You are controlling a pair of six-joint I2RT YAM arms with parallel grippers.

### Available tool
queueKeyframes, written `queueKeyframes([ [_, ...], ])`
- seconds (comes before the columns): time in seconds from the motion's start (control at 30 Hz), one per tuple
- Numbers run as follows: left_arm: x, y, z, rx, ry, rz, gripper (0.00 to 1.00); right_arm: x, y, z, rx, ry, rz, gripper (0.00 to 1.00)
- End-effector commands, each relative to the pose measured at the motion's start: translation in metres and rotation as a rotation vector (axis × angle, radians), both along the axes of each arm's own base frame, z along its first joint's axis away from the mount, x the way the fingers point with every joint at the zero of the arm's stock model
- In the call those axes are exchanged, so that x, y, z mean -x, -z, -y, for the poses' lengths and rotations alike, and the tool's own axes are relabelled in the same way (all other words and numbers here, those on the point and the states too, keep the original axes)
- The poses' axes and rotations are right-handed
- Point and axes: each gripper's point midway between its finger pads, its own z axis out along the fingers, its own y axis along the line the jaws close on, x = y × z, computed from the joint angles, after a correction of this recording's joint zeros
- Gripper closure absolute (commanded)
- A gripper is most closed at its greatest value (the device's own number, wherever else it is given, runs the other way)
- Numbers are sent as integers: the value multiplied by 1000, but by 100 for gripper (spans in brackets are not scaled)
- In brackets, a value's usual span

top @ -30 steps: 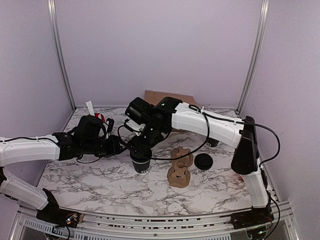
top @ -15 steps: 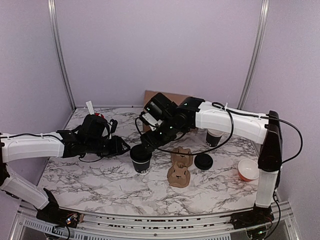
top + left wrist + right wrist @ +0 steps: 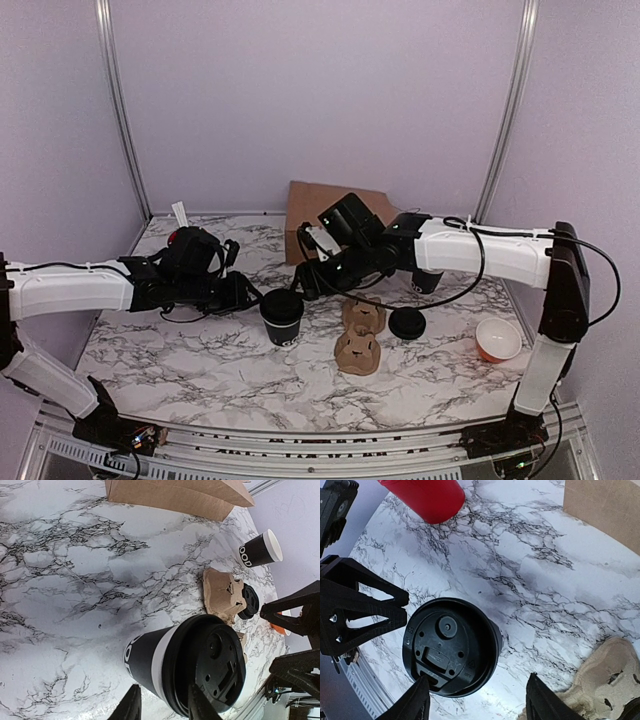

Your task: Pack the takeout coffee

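The takeout coffee (image 3: 282,312), a black paper cup with a black lid, stands upright on the marble table (image 3: 200,350) left of centre. My left gripper (image 3: 250,296) sits low at its left side, jaws partly apart. In the left wrist view the cup (image 3: 185,670) stands just past the fingertips (image 3: 132,702), and I cannot tell whether they touch it. My right gripper (image 3: 312,278) hovers behind and right of the cup, open and empty. From the right wrist view I look down on the lid (image 3: 451,647).
A cardboard cup carrier (image 3: 360,335) lies right of the cup, with a loose black lid (image 3: 407,323) beside it. An open black cup (image 3: 257,552), a brown paper bag (image 3: 312,215), an orange bowl (image 3: 498,340) and a red cup (image 3: 427,497) ring the area.
My right gripper has lifted off the cup's top and drawn back to the right, its jaws narrowing somewhat. The left gripper has crept slightly right, towards the cup.
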Motion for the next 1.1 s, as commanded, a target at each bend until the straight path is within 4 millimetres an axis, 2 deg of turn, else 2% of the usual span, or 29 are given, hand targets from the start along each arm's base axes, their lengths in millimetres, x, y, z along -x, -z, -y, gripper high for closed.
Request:
queueKeyframes([
  [0.0, -1, -2, 2, -10, 12, -11, 68, -1, -21, -11, -89, -1, 20, 38],
  [0.3, 0, 3, 4, -13, 15, -32, 69, -3, -13, -9, -78, 9, 11, 41],
  [0.83, 0, 6, 11, -5, 19, -37, 69, 5, 6, -14, -69, -22, -51, 58],
  [1.07, 1, 7, 12, -3, 18, -38, 69, 9, 16, -19, -53, -30, -68, 61],
])
